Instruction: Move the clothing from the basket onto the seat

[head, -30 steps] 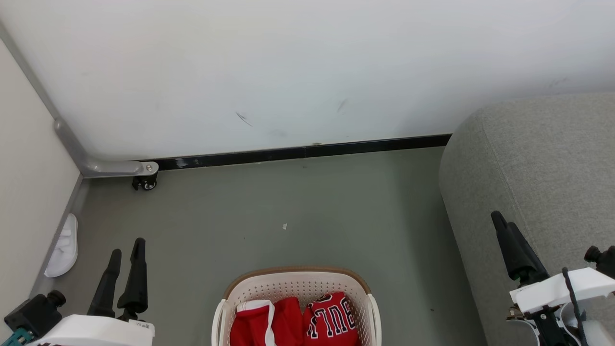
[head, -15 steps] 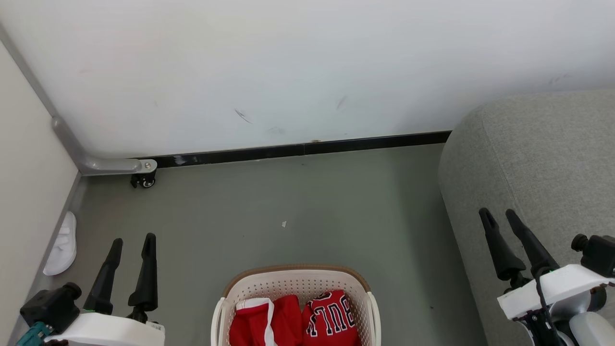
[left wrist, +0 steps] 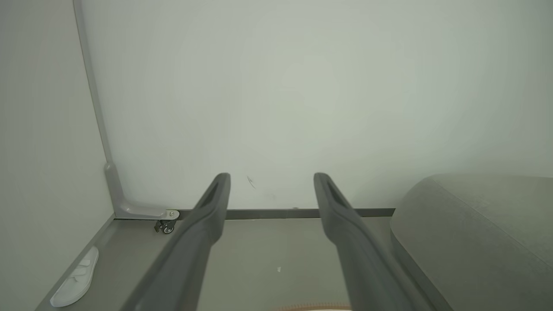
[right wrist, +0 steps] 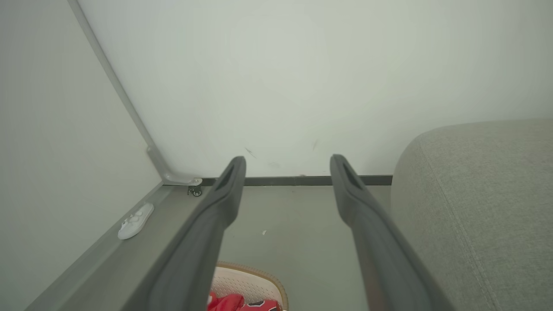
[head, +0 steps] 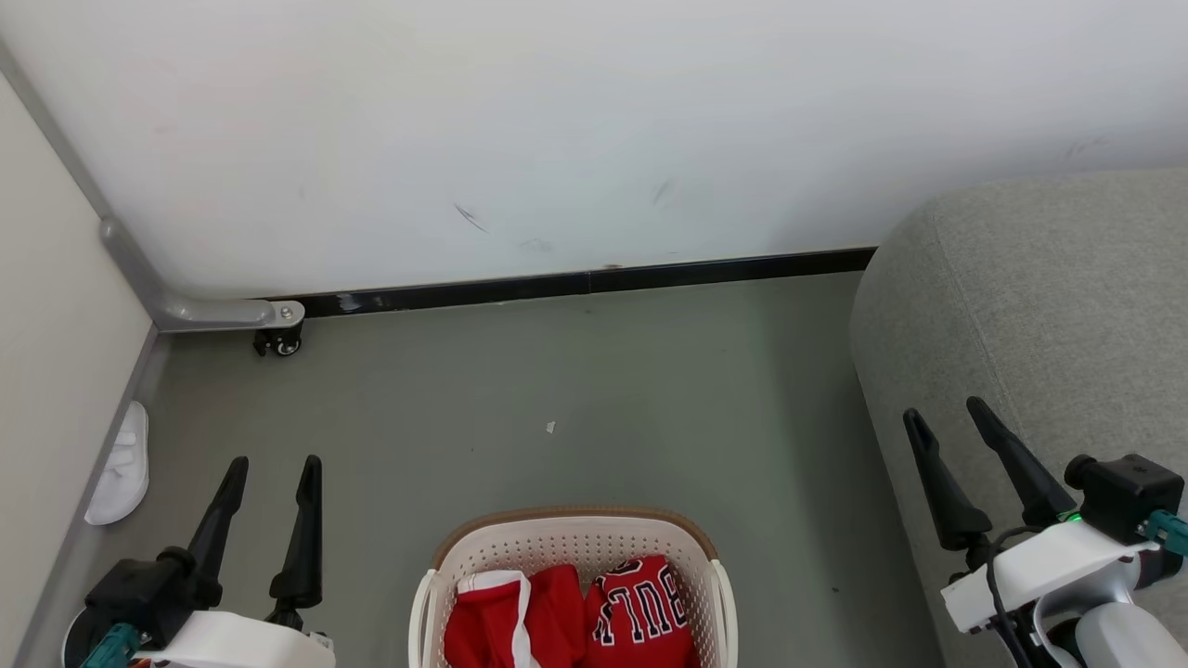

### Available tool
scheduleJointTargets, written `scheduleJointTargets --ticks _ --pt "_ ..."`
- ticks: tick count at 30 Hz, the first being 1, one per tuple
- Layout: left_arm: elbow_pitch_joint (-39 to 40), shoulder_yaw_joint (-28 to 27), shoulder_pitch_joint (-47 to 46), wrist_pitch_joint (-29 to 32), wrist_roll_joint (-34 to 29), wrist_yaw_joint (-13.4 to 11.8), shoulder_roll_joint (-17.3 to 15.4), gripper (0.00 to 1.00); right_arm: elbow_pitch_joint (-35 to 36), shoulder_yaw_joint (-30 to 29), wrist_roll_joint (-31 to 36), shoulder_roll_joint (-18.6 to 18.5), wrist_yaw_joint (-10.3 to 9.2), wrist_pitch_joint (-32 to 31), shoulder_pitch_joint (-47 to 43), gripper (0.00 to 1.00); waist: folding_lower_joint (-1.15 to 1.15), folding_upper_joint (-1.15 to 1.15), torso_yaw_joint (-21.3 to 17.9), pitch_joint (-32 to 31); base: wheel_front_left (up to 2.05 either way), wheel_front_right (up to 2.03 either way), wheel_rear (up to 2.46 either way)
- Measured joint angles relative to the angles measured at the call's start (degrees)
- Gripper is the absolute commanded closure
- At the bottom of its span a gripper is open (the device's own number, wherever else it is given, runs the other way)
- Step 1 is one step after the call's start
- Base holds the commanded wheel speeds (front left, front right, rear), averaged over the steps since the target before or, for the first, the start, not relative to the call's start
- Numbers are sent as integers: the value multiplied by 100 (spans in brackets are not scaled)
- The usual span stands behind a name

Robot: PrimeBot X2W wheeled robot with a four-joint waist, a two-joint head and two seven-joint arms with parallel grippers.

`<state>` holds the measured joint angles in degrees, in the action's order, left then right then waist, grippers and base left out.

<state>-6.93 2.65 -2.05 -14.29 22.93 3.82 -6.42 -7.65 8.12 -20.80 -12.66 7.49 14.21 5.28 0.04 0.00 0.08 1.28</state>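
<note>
Your left gripper (head: 277,461) hangs over the floor (head: 575,371) at the lower left, fingers spread wide, nothing between them. Your right gripper (head: 941,409) is at the lower right, in front of the seat (head: 1049,306), and it too gapes wide and carries nothing. The basket (head: 575,513) stands on the floor between your two arms, well apart from both. Inside it lies the clothing: the shorts (head: 506,626) on the left half, the jersey (head: 640,608) on the right half with its lettering face up, the two touching in the middle. The seat fills the floor's right side, its far end against the back wall (head: 594,121). Nothing red lies on what shows of its grey fabric. Along the floor's left edge a white slipper (head: 121,468) lies by the side wall. In the far left corner there's a small caster (head: 278,343) under a grey bracket.
</note>
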Motion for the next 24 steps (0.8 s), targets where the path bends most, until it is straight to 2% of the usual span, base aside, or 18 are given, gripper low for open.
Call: scheduleJointTargets --ticks 24 --pt "-159 -74 -2 0 -207 -5 122 0 -27 -252 323 382 0 0 -2 0 -1 0 16 69 0 0 0"
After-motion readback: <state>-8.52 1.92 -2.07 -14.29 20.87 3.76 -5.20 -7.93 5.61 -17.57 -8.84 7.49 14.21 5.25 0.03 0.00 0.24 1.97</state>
